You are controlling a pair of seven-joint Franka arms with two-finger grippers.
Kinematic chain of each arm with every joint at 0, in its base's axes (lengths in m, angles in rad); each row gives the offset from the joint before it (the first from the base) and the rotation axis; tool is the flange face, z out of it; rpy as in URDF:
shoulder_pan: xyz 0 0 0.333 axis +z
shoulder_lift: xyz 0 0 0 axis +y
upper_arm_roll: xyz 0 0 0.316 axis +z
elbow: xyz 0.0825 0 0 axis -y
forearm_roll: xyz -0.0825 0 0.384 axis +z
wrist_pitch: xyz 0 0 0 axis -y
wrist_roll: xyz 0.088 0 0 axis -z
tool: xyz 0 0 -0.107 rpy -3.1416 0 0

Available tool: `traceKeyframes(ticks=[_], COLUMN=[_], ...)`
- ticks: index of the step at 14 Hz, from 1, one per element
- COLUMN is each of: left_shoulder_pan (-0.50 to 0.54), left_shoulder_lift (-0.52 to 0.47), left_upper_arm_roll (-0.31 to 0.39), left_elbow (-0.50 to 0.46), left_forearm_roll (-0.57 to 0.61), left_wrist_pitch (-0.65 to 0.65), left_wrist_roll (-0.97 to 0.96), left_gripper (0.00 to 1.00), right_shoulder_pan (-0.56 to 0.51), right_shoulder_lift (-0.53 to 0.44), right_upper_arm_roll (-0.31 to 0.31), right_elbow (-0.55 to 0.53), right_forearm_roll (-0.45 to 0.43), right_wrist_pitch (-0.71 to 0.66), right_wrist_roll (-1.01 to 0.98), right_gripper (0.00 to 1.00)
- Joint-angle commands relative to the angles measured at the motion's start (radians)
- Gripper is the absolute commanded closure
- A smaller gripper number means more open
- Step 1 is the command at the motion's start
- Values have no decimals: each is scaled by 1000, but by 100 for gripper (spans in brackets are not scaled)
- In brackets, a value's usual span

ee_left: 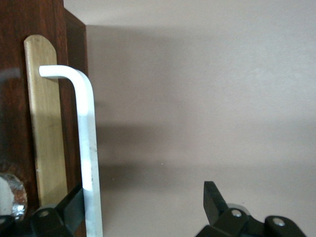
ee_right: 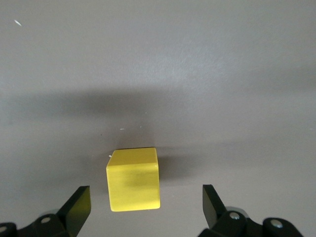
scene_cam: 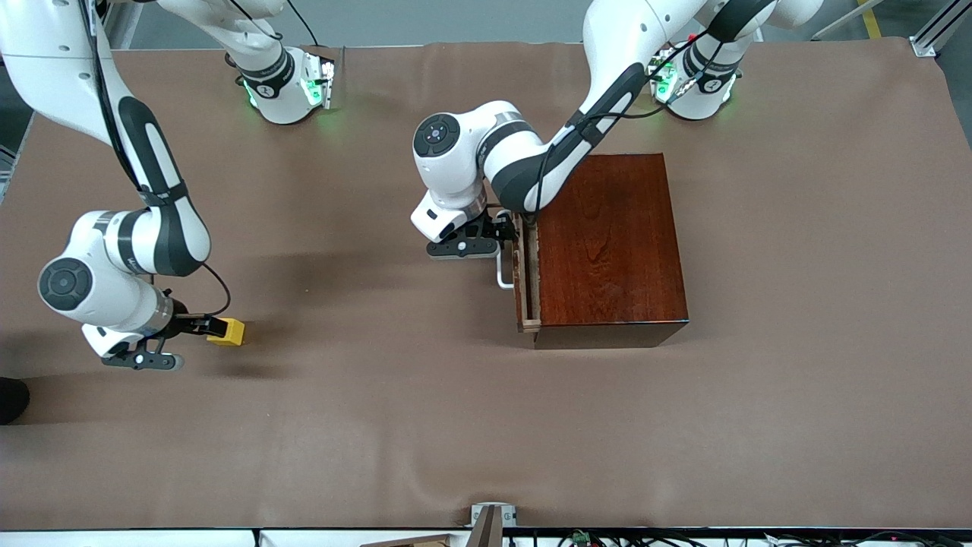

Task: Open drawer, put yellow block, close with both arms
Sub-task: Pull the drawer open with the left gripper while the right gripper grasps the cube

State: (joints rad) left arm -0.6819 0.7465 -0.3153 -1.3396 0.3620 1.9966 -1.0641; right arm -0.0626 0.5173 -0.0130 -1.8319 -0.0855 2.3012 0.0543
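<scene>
The yellow block lies on the brown mat toward the right arm's end of the table. My right gripper is well above it and open, one finger on each side of the block's near end, neither touching it. The drawer of the reddish-brown box stands out a little, showing a pale wooden strip. Its white loop handle faces the right arm's end. My left gripper is open at the handle, whose bar runs just inside one fingertip.
A brown mat covers the whole table. A brass-coloured plate backs the handle on the drawer front. A small metal bracket sits at the table edge nearest the front camera. A dark object pokes in beside the right arm.
</scene>
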Motion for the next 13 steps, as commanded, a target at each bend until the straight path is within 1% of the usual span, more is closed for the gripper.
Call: traceKeyframes(ticks=[1, 3, 6, 9, 12, 13], left_shoulder_pan=[-21, -19, -19, -19, -22, -24], left_shoulder_lift=[42, 44, 45, 50, 57, 57], left_upper_arm_roll=[-14, -14, -14, -14, -18, -19], left_elbow=[62, 62, 62, 62, 62, 62], left_forearm_roll=[14, 12, 12, 12, 2, -8], left_wrist_pitch=[208, 240, 261, 274, 318, 326], left_wrist_roll=[-4, -4, -4, -4, -5, 0], left_gripper=[0, 0, 0, 0, 0, 0], right_shoulder_pan=[-11, -13, -13, -13, -13, -14], right_shoulder_lift=[23, 29, 32, 47, 59, 64], right_upper_arm_roll=[13, 13, 13, 15, 16, 16], right_elbow=[6, -7, -55, -55, -55, -53], right_forearm_roll=[-3, 6, 6, 7, 12, 13], right_wrist_pitch=[3, 30, 115, 127, 129, 132], right_wrist_roll=[10, 10, 9, 9, 10, 10], right_gripper=[0, 0, 0, 0, 0, 14])
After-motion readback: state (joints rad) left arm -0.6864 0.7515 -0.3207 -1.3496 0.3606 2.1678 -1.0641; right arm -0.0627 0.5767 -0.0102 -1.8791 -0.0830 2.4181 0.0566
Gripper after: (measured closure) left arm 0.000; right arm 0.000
